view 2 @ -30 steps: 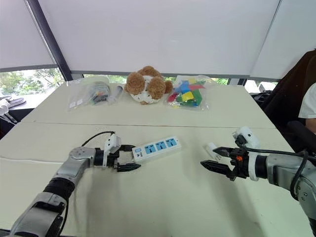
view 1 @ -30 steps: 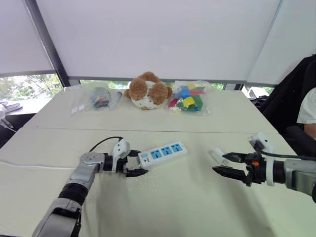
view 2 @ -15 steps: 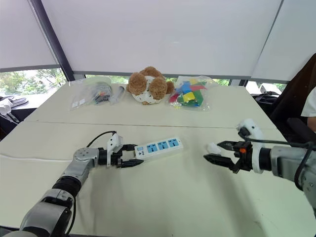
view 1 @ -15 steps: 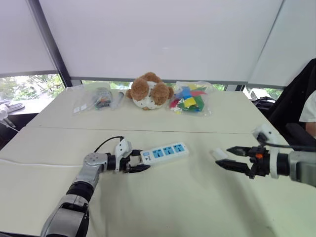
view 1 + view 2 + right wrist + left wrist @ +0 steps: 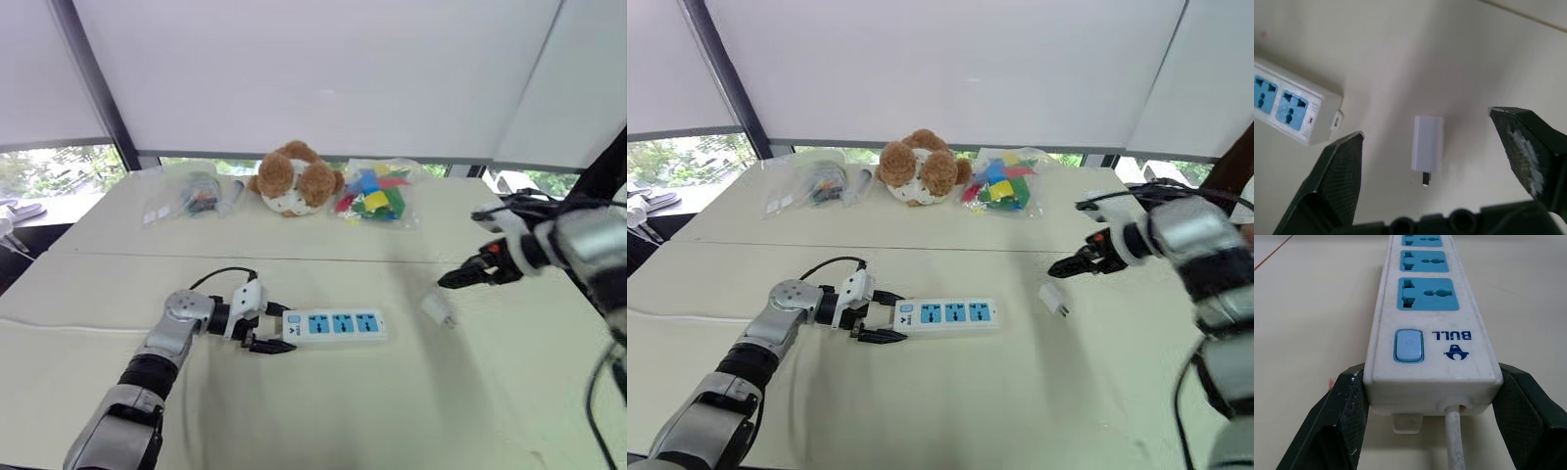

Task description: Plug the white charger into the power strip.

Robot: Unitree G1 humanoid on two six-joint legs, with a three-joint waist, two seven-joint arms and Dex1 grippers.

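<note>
The white power strip (image 5: 338, 325) with three blue sockets lies flat on the table, parallel to its front edge. My left gripper (image 5: 277, 328) is shut on the strip's cable end, one black finger (image 5: 1347, 406) on each side. The white charger (image 5: 438, 309) lies on its side to the right of the strip, apart from it. My right gripper (image 5: 446, 281) hovers just above and beyond the charger, open. In the right wrist view the charger (image 5: 1427, 143) lies on the table between the spread fingers (image 5: 1342, 166), untouched.
At the table's far side sit a brown teddy bear (image 5: 294, 179), a bag of coloured blocks (image 5: 375, 193) and a clear bag of small items (image 5: 191, 194). A black cable (image 5: 217, 275) loops behind my left wrist.
The left gripper has turned the strip from slanted to parallel with the front edge. The right arm has moved across the table, now over the charger, which still lies on the table.
</note>
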